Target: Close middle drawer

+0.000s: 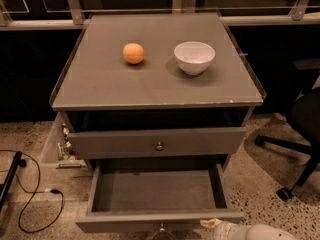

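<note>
The middle drawer [155, 190] of the grey cabinet is pulled far out, and its plain grey inside is empty. Its flat front [125, 222] runs along the bottom of the view, with the small round knob [161, 229] in full view above the frame edge. My gripper [212, 224], at the end of the white arm [260, 232], is at the bottom right, right by the right end of the drawer front. The top drawer [200, 143], with its own knob [159, 145], stands slightly out above it.
An orange [133, 53] and a white bowl [194, 57] sit on the cabinet top [150, 84]. A black office chair [302, 134] stands to the right. A black cable [30, 194] lies on the speckled floor at the left. Small items [64, 146] sit beside the cabinet's left side.
</note>
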Motion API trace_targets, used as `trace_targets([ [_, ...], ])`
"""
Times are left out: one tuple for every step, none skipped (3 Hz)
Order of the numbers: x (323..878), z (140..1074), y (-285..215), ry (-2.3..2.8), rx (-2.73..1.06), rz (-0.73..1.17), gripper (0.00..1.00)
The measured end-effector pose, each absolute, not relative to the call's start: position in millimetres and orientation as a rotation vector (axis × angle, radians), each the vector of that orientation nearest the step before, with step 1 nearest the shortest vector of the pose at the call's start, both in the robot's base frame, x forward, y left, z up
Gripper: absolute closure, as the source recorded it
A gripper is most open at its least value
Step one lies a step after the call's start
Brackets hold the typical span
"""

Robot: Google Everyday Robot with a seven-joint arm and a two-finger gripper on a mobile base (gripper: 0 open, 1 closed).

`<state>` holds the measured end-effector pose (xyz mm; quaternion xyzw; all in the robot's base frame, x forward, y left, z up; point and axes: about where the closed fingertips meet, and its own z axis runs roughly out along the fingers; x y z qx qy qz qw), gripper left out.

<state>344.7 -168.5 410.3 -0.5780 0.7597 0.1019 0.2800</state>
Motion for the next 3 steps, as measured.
trace_targets([
  [343.2,410.3,-168.4,2.037,-1.55,0.273,0.31],
  [374.7,396.1,-173.5,2.024,-1.575,0.253,0.55],
  [424.3,342.3,-188.8,2.047,-1.652,0.242,0.78],
])
